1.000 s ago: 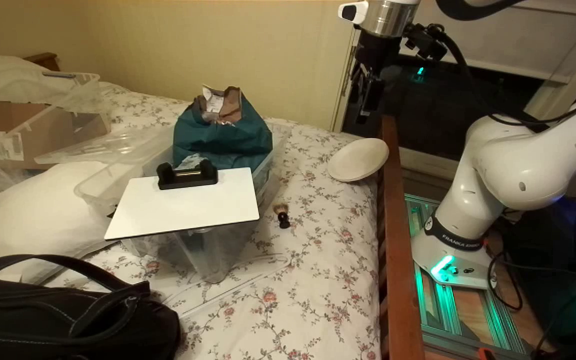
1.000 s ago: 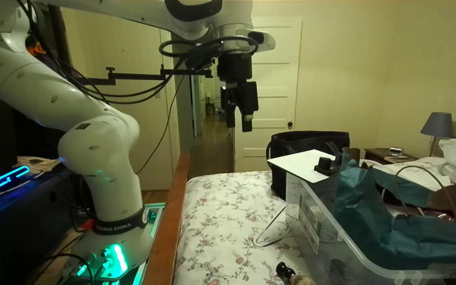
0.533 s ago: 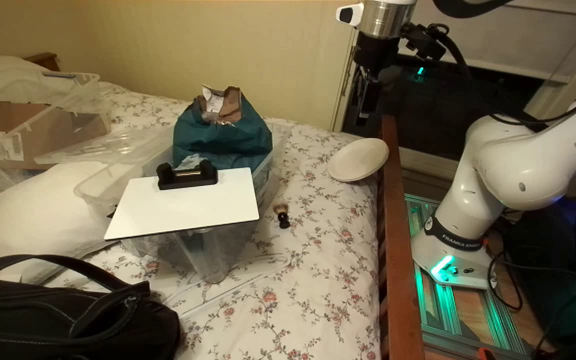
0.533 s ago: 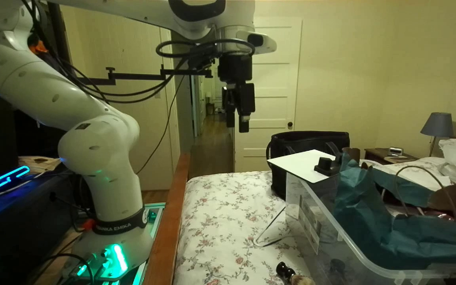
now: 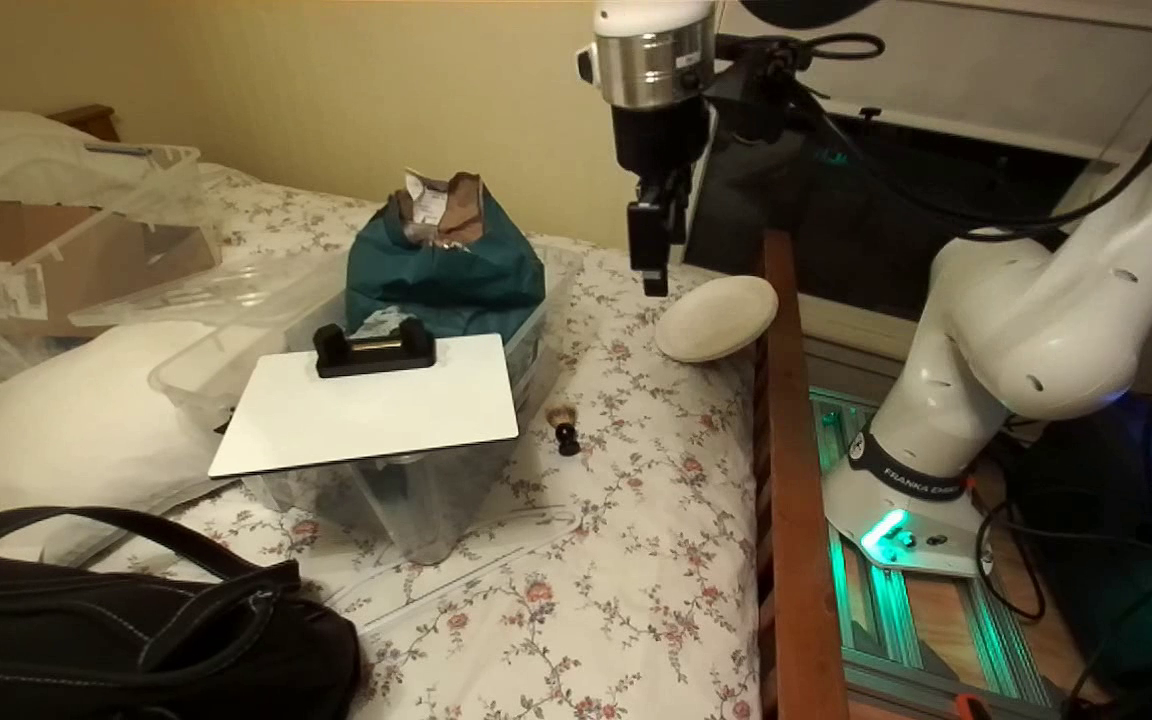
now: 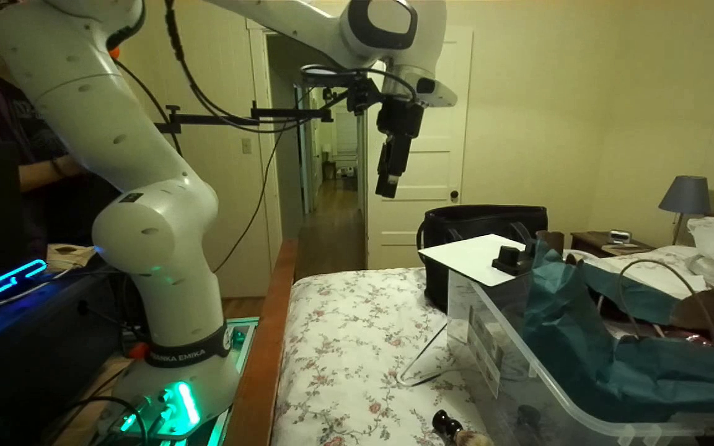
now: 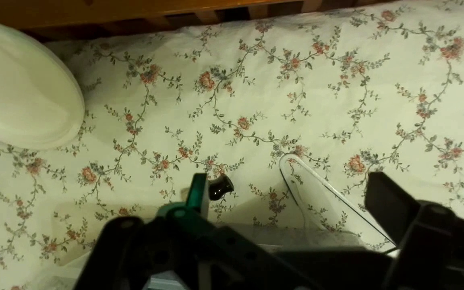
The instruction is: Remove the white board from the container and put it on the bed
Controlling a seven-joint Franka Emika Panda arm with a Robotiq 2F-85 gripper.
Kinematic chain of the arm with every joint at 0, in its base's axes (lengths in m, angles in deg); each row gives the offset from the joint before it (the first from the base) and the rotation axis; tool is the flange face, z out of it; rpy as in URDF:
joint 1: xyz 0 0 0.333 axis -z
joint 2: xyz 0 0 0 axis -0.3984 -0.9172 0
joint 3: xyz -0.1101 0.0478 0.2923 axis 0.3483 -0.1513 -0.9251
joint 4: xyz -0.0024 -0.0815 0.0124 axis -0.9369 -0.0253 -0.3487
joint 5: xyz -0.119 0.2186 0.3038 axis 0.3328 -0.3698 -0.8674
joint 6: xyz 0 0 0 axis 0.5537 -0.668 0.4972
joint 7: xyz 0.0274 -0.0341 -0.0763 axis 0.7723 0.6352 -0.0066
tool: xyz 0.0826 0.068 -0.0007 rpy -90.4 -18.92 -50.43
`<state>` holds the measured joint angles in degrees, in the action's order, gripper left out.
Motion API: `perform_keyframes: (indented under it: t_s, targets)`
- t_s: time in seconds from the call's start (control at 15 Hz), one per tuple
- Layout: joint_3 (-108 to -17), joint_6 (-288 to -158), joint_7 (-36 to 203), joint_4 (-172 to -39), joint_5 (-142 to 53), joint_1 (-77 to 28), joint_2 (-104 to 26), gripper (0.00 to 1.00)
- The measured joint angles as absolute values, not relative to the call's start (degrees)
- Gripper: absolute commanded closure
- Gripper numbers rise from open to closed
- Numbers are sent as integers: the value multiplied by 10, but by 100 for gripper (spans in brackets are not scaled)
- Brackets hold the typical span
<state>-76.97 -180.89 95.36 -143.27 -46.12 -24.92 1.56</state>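
The white board (image 5: 366, 420) lies flat across the end of the clear container (image 5: 436, 515), overhanging its rim, with a black block (image 5: 376, 352) on its face. The board (image 6: 468, 257) and container (image 6: 509, 337) also show in an exterior view. Both stand on the flowered bed (image 5: 636, 580). My gripper (image 5: 654, 285) hangs in the air, higher than the board and apart from it, near the bed's side edge. In the wrist view my gripper (image 7: 290, 191) is open and empty, jaws wide apart. There its own body hides most of the board and container.
A teal bag (image 5: 446, 275) fills the container's far part. A shaving brush (image 5: 564, 432) lies beside the container. A white oval dish (image 5: 716, 320) sits by the wooden side edge (image 5: 791, 450). A black handbag (image 5: 136, 630) and a white pillow-like bundle (image 5: 96, 420) lie nearby.
My gripper has moved over the bed, towards the container, and has turned and tilted. The board, container and other objects have not moved.
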Motion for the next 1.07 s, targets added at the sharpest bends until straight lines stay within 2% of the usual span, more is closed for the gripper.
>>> perform_keyframes:
  t_s: [0.27, 0.53, 1.07]
  targets:
    - [-792, -1799, 1064, -1327, -498, -253, -115, 0]
    - [-775, -1814, 1043, -1238, -524, -257, -215, 0]
    - [-745, -1890, 1032, -1172, -518, -272, -330, 0]
